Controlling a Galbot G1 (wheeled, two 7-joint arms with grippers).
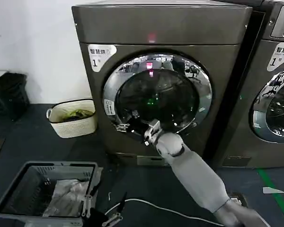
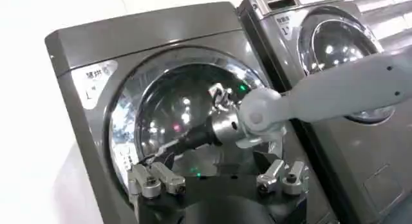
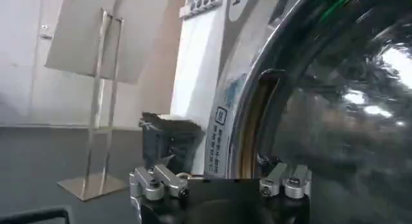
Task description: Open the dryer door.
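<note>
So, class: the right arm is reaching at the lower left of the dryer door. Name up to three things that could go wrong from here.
1. The right end effector sits on the curved, shiny chrome ring of the dryer door, so it may slip off when pulling.
2. The door looks closed against the dryer; a pull off the latch side could strain the arm without opening it.
3. A swinging door might strike the white basket nearby.

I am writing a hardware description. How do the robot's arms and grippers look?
The right arm has a smooth light-grey shell with a rounded wrist joint and a silver cuff. The right gripper and left gripper are black, with silver metal finger links. A white cable lies on the floor.
</note>
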